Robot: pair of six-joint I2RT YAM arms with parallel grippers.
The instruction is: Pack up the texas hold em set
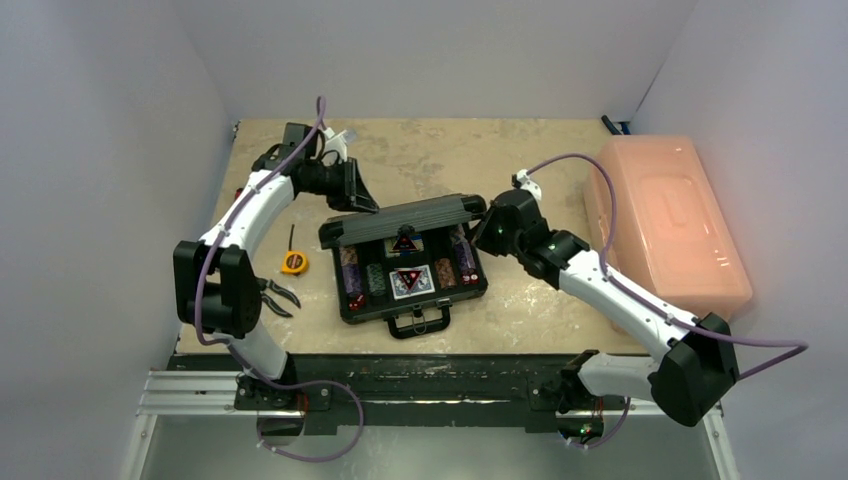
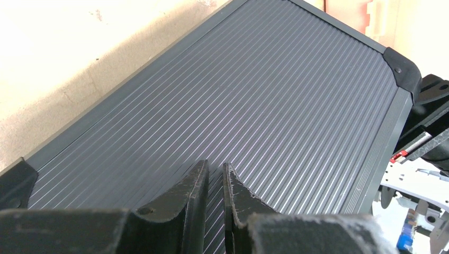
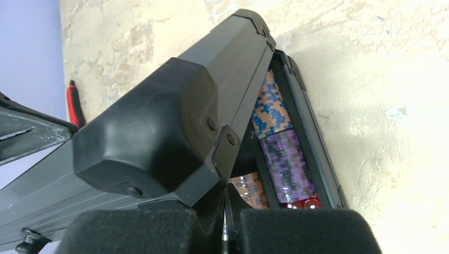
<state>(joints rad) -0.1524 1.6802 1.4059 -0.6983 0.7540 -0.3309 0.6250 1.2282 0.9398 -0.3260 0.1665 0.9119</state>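
The black case (image 1: 345,305) lies open mid-table, handle toward me. Inside it are chip stacks (image 1: 349,272) and two card decks (image 1: 412,281). Its ribbed lid (image 1: 405,217) stands tilted over the back. My left gripper (image 1: 362,200) is behind the lid's left end. Its tips (image 2: 215,168) rest against the ribbed outer face (image 2: 254,95), a narrow gap between them and nothing in it. My right gripper (image 1: 487,222) is shut with its tips (image 3: 226,190) at the lid's right corner (image 3: 153,121). Purple chips (image 3: 288,164) and red dice (image 3: 302,203) show just below.
A large translucent pink bin (image 1: 670,220) stands at the right side. Left of the case lie a yellow tape measure (image 1: 293,262) and black-handled pliers (image 1: 275,297). White walls close in on three sides.
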